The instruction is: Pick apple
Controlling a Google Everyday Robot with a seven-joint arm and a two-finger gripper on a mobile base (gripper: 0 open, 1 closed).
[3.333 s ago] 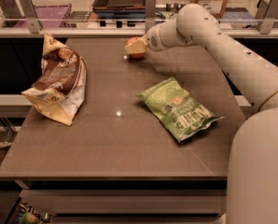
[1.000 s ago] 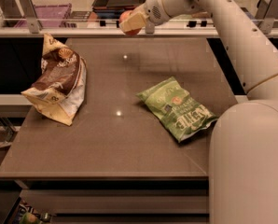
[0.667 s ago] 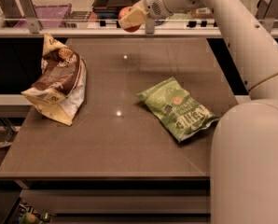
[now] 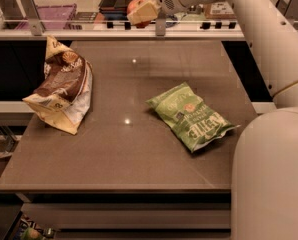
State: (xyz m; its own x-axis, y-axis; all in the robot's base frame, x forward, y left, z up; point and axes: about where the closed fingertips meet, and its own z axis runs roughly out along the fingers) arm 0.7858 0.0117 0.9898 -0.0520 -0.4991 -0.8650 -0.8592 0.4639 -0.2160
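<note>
The apple (image 4: 135, 6) is small and red-orange, and only part of it shows between the pale fingers (image 4: 145, 11) of my gripper (image 4: 140, 11). The gripper is shut on it and holds it high above the far edge of the brown table (image 4: 114, 154), near the top of the camera view. My white arm reaches in from the right across the top of the view.
A brown and white snack bag (image 4: 62, 86) lies at the table's left. A green chip bag (image 4: 191, 115) lies right of the middle. A railing with trays and a purple bin (image 4: 54, 14) runs behind the table. My white body fills the lower right.
The gripper has lifted the apple from the table's far side up above the back railing. In the last second it rose a little more. The bags have not moved.
</note>
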